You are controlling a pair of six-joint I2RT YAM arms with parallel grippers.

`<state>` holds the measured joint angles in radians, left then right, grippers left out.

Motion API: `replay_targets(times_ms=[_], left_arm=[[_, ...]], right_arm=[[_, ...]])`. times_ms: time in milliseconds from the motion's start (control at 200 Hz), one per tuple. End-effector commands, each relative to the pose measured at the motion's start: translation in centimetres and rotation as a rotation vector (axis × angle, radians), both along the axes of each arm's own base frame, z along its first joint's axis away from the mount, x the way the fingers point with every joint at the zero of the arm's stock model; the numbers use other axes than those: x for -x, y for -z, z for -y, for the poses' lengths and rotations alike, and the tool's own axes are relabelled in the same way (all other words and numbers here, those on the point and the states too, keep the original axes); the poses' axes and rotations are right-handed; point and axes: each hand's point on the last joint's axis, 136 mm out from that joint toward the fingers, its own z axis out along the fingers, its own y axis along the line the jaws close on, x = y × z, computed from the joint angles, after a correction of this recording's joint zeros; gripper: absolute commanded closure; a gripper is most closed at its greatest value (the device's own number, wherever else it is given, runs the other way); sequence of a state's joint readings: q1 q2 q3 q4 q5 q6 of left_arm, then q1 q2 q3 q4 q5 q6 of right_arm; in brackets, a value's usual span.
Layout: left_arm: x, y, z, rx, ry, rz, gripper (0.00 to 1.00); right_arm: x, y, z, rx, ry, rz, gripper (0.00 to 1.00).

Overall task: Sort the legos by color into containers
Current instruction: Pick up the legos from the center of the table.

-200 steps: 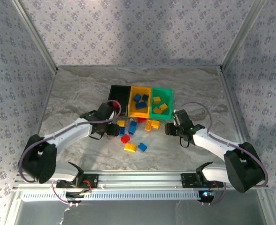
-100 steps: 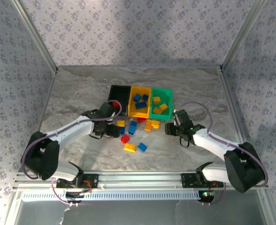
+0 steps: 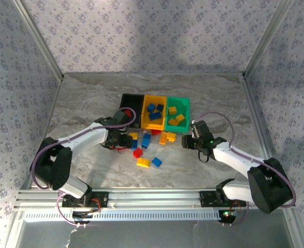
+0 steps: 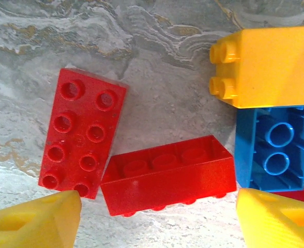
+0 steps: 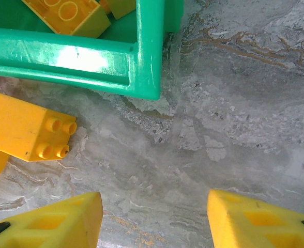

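Observation:
Three containers stand in a row: black (image 3: 130, 105), yellow-orange (image 3: 146, 124) holding blue legos (image 3: 154, 111), and green (image 3: 184, 106) (image 5: 144, 57) holding yellow legos (image 3: 176, 117) (image 5: 69, 13). Loose red, blue and yellow legos (image 3: 144, 150) lie in front of them. My left gripper (image 3: 122, 143) (image 4: 157, 222) is open just above the table. A red brick on its side (image 4: 167, 174) lies between its fingers, apart from both. A flat red brick (image 4: 82, 132), a yellow brick (image 4: 268, 67) and a blue brick (image 4: 276, 147) lie around it. My right gripper (image 3: 187, 142) (image 5: 154, 219) is open over bare table.
A yellow brick (image 5: 28, 132) lies left of the right gripper, just in front of the green bin's corner. Patterned walls and metal posts (image 3: 43, 51) enclose the marbled table (image 3: 219, 103), which has free room at the back and on both sides.
The left gripper's jaws have spread wider and the left arm has shifted slightly over the loose bricks. The right arm has not moved.

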<state>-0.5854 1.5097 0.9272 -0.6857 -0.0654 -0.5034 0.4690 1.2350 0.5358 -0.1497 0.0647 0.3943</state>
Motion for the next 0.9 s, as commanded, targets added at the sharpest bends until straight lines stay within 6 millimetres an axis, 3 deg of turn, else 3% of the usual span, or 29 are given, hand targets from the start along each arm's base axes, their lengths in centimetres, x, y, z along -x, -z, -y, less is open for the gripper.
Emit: replay_targets(times_ms=[0, 185, 475, 685, 895], left_arm=[[-0.2, -0.2, 0.4, -0.023, -0.011, -0.006, 0.21], [-0.3, 0.9, 1.3, -0.080, 0.018, -0.027, 0.21], [-0.3, 1.6, 0.8, -0.128, 0.015, -0.036, 0.27], [-0.3, 0.5, 0.9, -0.098, 0.016, 0.002, 0.38], [-0.7, -2.5, 1.3, -0.040, 0.017, 0.079, 0.40]], right_arm=[[-0.3, -0.5, 0.3, 0.007, 0.009, 0.016, 0.42], [-0.2, -0.4, 0.4, 0.003, 0.009, 0.010, 0.42], [-0.3, -0.6, 0.6, -0.002, 0.016, 0.019, 0.42], [-0.4, -0.6, 0.6, -0.003, 0.019, 0.020, 0.42], [-0.3, -0.6, 0.6, -0.007, 0.019, 0.020, 0.42]])
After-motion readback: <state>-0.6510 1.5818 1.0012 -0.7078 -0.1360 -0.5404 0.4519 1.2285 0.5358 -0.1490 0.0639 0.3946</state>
